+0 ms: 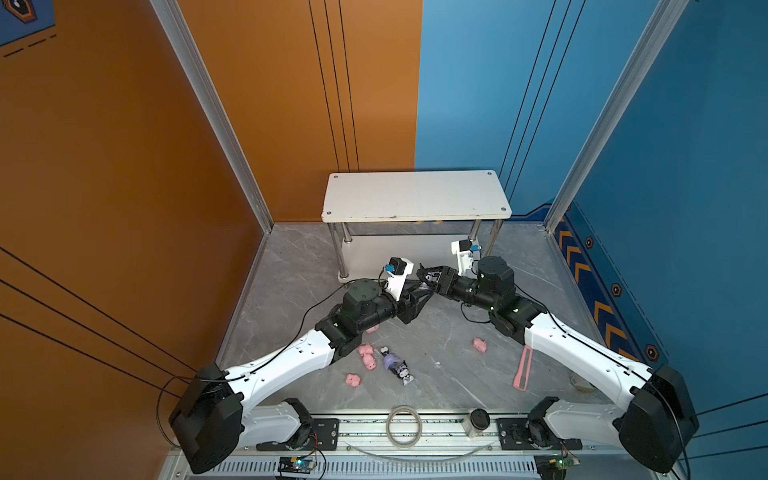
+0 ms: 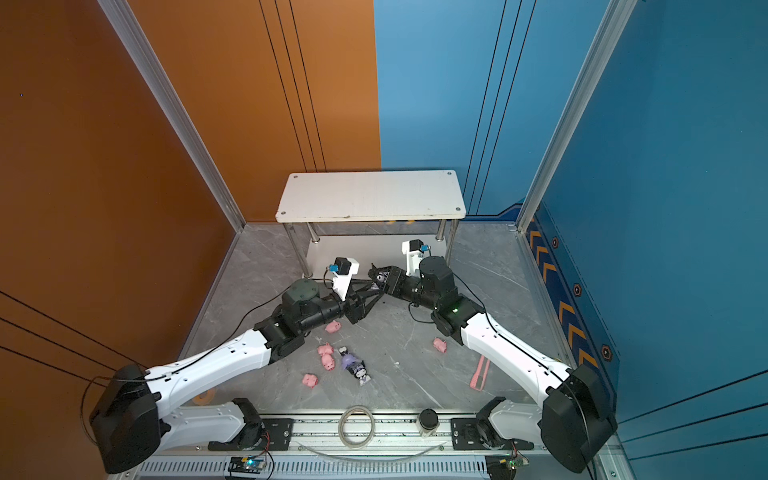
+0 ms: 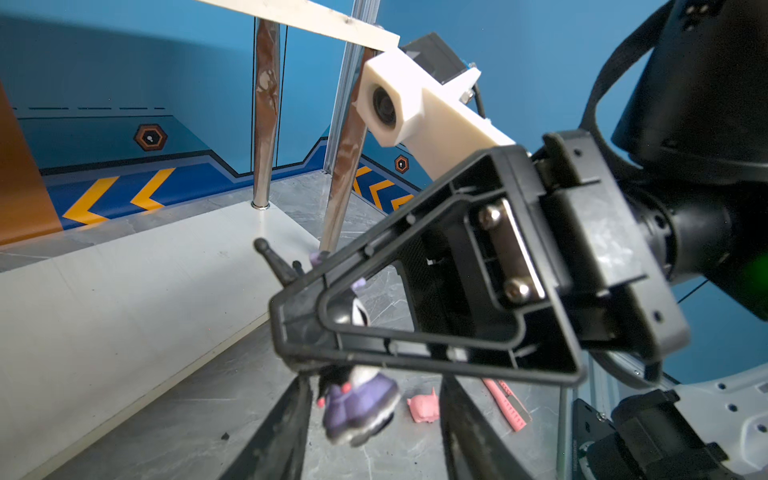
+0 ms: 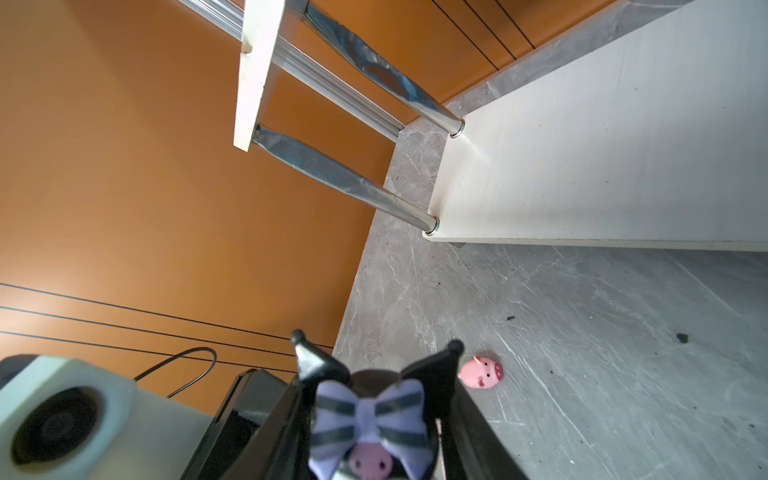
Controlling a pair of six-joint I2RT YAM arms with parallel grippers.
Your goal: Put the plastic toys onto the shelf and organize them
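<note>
Figure (image 4: 370, 419) apparently clamped between right jaws.

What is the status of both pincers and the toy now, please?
Right pincer shut on cartoon figure, in air before shelf. Left pincer open astride it. Shelf top bare; nothing in way.

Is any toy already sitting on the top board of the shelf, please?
No, in a top view the shelf has a bare top board, and the pink pigs lie on the grey floor.
</note>
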